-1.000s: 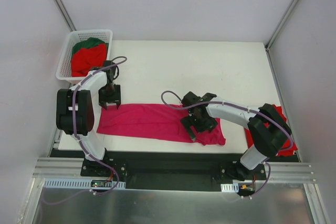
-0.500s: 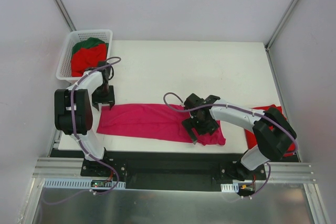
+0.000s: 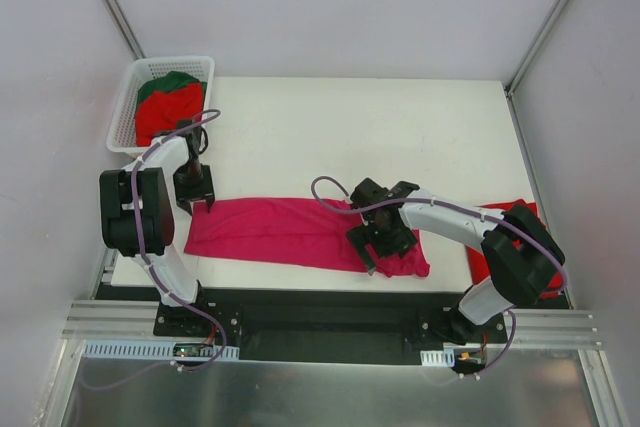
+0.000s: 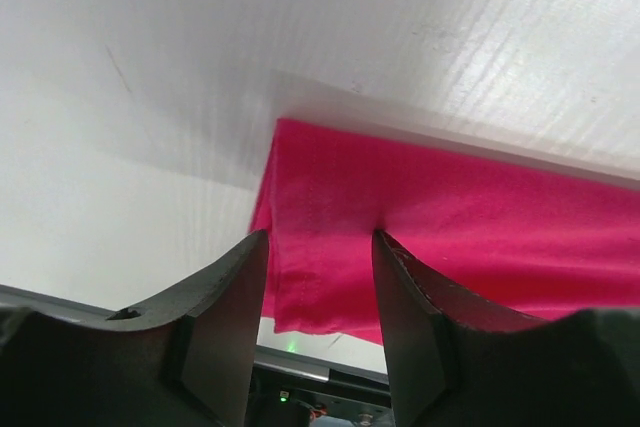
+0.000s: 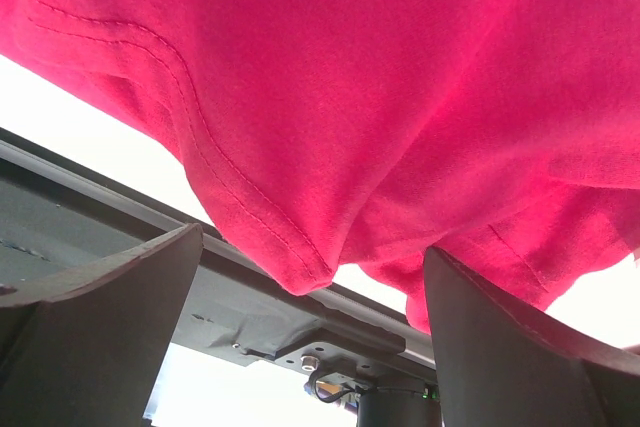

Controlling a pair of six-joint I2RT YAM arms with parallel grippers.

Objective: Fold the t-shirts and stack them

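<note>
A magenta-pink t-shirt (image 3: 290, 232) lies as a long flat band along the near part of the white table (image 3: 400, 137). My left gripper (image 3: 194, 205) is open at the shirt's far left corner. In the left wrist view the left gripper (image 4: 320, 242) has that corner of the shirt (image 4: 450, 227) between its spread fingers. My right gripper (image 3: 372, 255) is open over the shirt's right end. In the right wrist view the right gripper (image 5: 310, 252) has its fingers wide apart around a hemmed fold of the shirt (image 5: 350, 97).
A white lattice basket (image 3: 124, 107) at the table's far left corner holds a bright red shirt (image 3: 165, 115) and a dark green shirt (image 3: 170, 82). Another red shirt (image 3: 530, 215) lies at the table's right edge, partly hidden by the right arm.
My left gripper has moved left, from the shirt's far edge to its left corner. My right gripper shifted slightly right over the shirt, then held still. The shirt lies as before.
</note>
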